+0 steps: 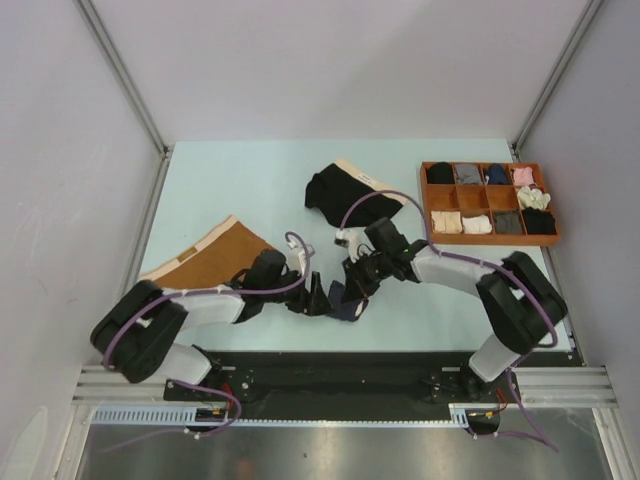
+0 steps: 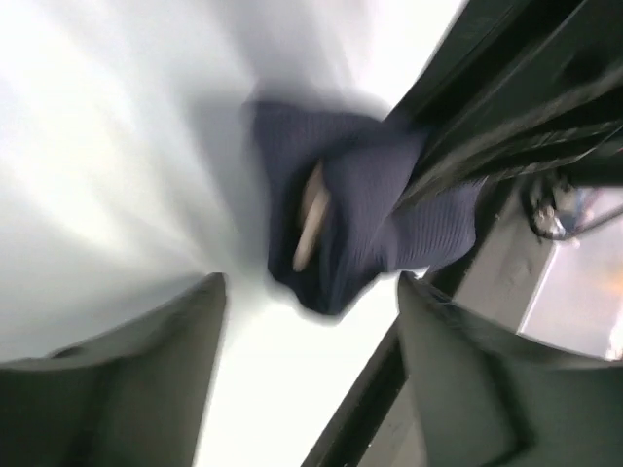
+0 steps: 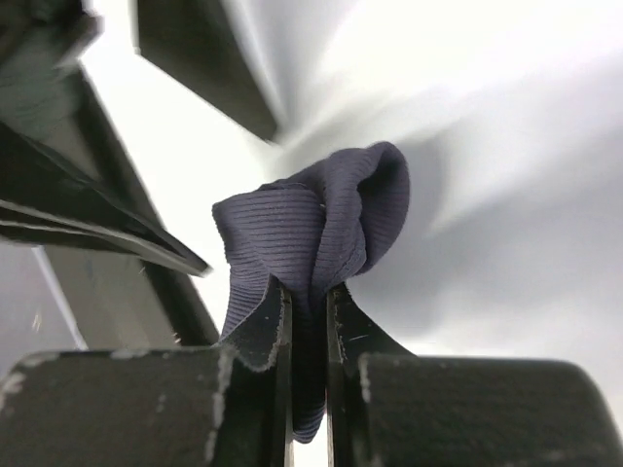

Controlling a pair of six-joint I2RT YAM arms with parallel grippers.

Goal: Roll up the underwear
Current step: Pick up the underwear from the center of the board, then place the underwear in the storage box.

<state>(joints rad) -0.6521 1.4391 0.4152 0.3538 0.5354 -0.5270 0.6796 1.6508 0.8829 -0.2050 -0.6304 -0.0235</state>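
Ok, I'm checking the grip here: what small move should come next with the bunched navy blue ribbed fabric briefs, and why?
Probably lift the right gripper slightly. Its jaws are pinched shut on the bunched navy blue ribbed fabric briefs, while the left gripper stands open and grips nothing, so nothing else seems to hold the bundle.

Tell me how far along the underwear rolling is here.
Done: several rolled or folded pieces sit in the orange box at the back right of the table. In hand: the navy brief, bunched into a loose bundle, is pinched by the right pincer, while the left pincer stands open facing it. Left: the rust-brown brief lies flat at the left and the black brief lies crumpled at the back, both unrolled.
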